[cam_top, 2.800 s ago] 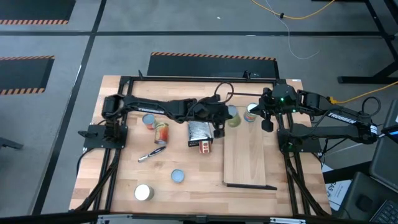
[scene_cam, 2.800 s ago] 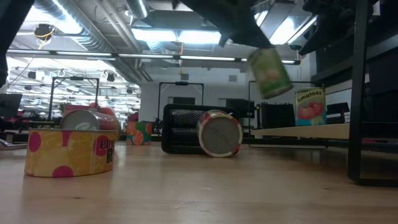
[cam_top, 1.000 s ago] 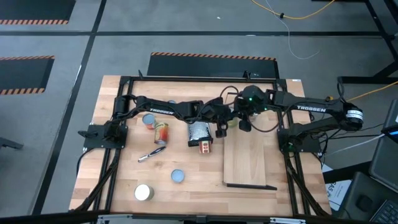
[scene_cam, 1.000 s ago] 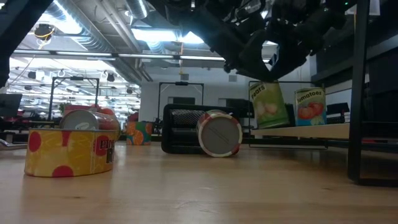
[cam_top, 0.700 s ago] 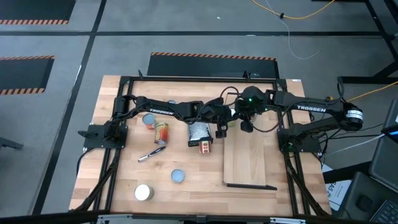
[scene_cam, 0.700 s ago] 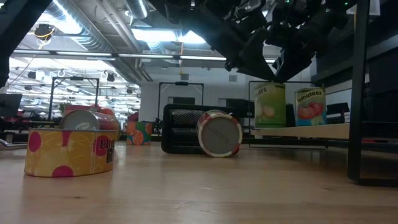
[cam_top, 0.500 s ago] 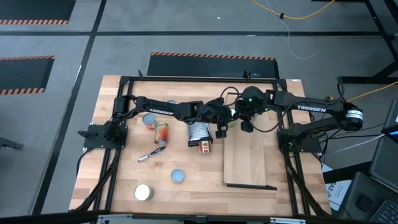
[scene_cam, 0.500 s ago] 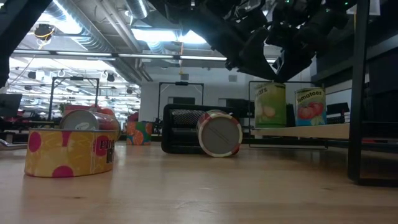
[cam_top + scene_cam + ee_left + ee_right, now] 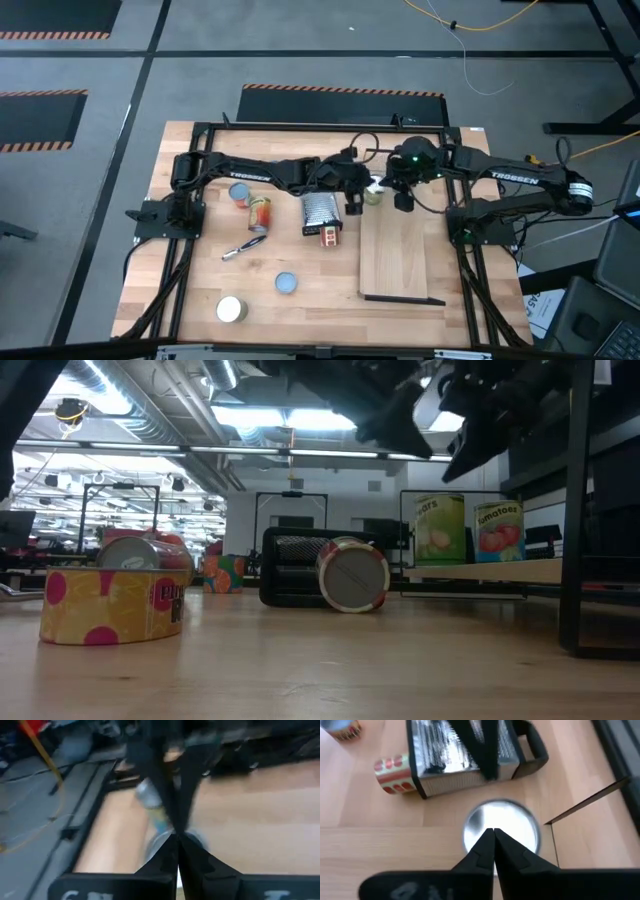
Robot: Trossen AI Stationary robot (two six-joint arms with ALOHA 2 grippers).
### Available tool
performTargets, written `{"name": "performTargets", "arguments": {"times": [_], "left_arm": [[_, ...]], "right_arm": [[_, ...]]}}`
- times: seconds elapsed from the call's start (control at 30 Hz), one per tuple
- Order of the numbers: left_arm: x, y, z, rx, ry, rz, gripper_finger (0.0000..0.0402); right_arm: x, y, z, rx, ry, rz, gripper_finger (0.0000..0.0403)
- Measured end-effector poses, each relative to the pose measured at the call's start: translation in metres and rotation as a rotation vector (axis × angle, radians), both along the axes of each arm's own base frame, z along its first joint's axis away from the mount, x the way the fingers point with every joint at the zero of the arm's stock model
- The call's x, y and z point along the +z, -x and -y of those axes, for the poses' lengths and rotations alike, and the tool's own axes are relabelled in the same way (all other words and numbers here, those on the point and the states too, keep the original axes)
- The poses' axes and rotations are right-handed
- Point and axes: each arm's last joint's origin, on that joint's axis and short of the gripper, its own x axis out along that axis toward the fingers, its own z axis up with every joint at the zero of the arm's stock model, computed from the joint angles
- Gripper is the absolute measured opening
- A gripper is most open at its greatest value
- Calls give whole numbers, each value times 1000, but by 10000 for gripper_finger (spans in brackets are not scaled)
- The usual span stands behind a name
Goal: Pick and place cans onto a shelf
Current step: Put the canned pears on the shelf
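Observation:
A green-labelled can (image 9: 440, 530) stands upright on its base at the far left corner of the shelf (image 9: 400, 255), beside a tomato can (image 9: 498, 530). It also shows in the high view (image 9: 372, 196) and, from above, in the right wrist view (image 9: 500, 827). My right gripper (image 9: 403, 201) is shut and hangs above the green can, clear of it. My left gripper (image 9: 351, 206) is shut and empty, also over the green can.
Off the shelf, a red-dotted can (image 9: 329, 236) lies by the grater. Two cans (image 9: 240, 192) (image 9: 260, 213) are at the left, and a pen-like tool (image 9: 245, 248) lies near them. Two flat tins (image 9: 286, 283) (image 9: 231, 310) are near the front. The shelf's near part is bare wood.
The green can has gone from tilted to upright on the shelf. Both grippers are above it. My right gripper has also gone a little toward the table's centre.

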Motion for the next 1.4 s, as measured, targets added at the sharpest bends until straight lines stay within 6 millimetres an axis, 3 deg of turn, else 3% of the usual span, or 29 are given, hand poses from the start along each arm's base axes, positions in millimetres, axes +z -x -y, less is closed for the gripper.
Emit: {"name": "performTargets", "arguments": {"times": [0.27,0.63,0.93,1.4], "left_arm": [[14,17,-11,156,-174,-109,2],[-28,11,-32,97,-26,-244,1],[-55,0,-35,80,0,-268,1],[-50,-8,-21,-83,80,-174,1]], "right_arm": [[13,7,-20,35,-45,73,4],[-17,-8,-48,121,-78,-17,11],[-31,-12,-46,14,19,-81,11],[-35,-5,-42,-170,98,-155,12]]}}
